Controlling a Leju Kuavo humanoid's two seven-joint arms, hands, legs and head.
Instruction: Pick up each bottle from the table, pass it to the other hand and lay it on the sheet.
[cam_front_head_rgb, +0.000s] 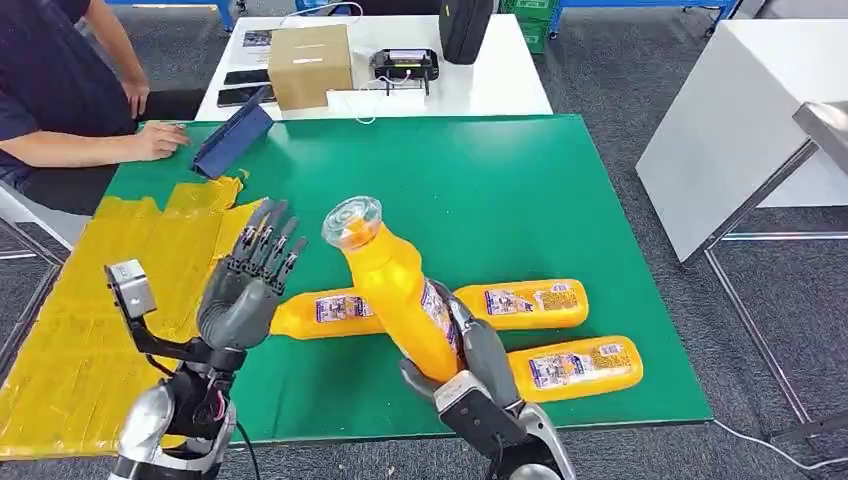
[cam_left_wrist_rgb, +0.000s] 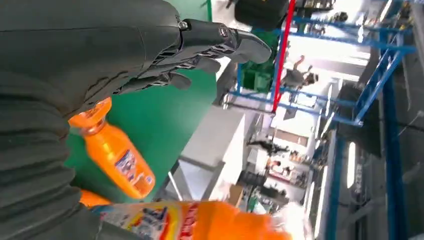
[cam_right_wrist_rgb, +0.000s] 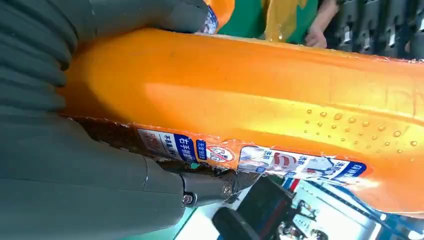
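So far no bottle is seen on the yellow sheet (cam_front_head_rgb: 90, 320); one bottle (cam_front_head_rgb: 395, 290) is held by the right hand (cam_front_head_rgb: 470, 365), the left hand (cam_front_head_rgb: 245, 290) is spread empty beside it, three bottles (cam_front_head_rgb: 520, 303) are left on the table (cam_front_head_rgb: 520, 180)

Orange bottle (cam_right_wrist_rgb: 280, 95) gripped by right hand (cam_right_wrist_rgb: 75, 165)
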